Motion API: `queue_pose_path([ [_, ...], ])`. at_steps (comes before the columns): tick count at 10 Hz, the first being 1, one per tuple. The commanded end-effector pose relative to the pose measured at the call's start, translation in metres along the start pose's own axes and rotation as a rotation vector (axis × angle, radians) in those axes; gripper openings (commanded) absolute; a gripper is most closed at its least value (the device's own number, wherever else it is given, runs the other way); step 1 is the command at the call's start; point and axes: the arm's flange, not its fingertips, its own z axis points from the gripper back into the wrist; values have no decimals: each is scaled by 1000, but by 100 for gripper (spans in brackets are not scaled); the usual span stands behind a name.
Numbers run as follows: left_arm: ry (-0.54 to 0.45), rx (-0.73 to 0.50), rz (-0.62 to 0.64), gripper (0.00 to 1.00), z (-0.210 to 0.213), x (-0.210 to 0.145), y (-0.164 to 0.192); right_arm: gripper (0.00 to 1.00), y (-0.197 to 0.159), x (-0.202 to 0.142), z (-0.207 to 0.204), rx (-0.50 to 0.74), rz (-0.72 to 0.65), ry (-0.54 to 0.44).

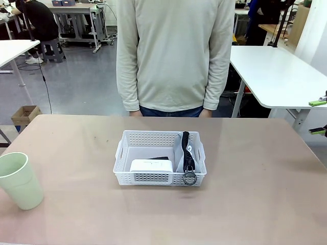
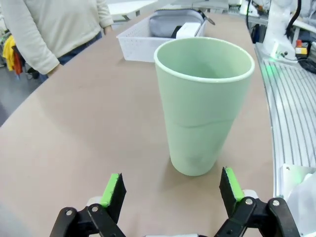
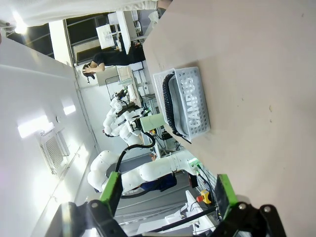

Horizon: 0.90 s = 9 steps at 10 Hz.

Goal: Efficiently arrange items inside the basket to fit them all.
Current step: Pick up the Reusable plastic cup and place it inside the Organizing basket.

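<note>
Pouch (image 1: pixel 179 155), white box (image 1: pixel 151 166) and stapler (image 1: pixel 160 158) sit in the basket (image 1: pixel 148 139) at the middle of the tabletop (image 1: pixel 255 204); only the cup (image 1: pixel 19 179) remains outside, at the near left corner, just before the left hand (image 2: pixel 172 186), which like the right hand (image 3: pixel 167 190) stands apart and empty.

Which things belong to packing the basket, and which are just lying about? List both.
Job: basket; inside it, the grey pouch, the white box and a dark item behind the box; green cup outside on the table, in front of the open left gripper.
Lying about: cardboard box on the floor; white side table.
</note>
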Motion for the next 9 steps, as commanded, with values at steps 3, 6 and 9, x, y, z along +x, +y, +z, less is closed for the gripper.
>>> queue_pose_path([
  [3,135,-5,-24,100,-116,9,-128,100,3,-4,-1,2,0,-2],
  [6,110,-1,-36,100,-130,12,-140,100,3,-4,-1,2,0,-2],
  [9,83,-15,-31,100,-142,14,-151,100,3,-4,-1,2,0,-2],
])
